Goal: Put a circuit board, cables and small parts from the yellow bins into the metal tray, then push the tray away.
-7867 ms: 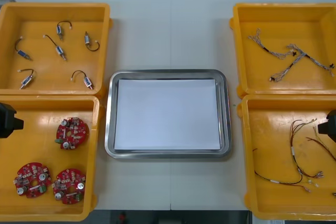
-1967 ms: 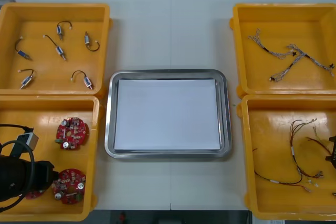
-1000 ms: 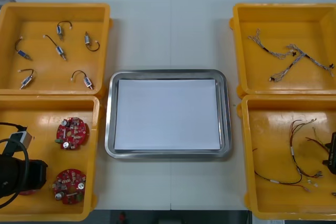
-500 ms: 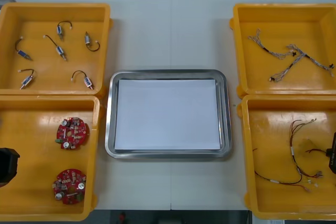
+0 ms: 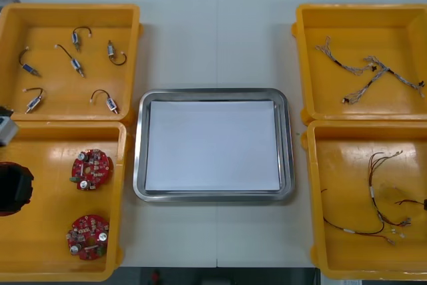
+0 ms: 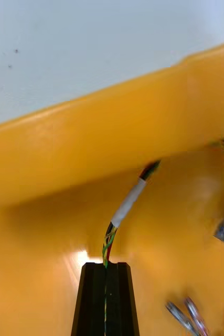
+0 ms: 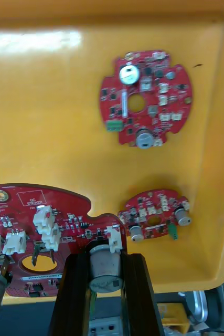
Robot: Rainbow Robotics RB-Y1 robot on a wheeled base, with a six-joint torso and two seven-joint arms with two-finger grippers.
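Left gripper: your left gripper pinches a round silver part standing on a red circuit board, the fingers held apart by that part's width.
Held board: it sits at the far left edge of the front view, over the lower-left bin. It looks raised off the bin floor.
Other boards: two other boards lie flat in that bin, apart from each other.
Right gripper: your right gripper is pressed nearly together on a thin cable of red and yellow strands.
Cable: it is in the lower-right bin. Its long axis runs straight out from the fingertips toward the bin wall.
Tray: the tray is in the middle of the front view, white inside, with nothing in it.
Key relation: from the held board, the tray lies to the right in the front view, past the bin's right wall. From the cable, it lies to the left, past that bin's left wall.
Nearer arm: I judge the two about equally near.
Your next move: probably carry the board rightward, high enough to clear the wall.
Risk: the board hangs from one small part and may swing or slip.
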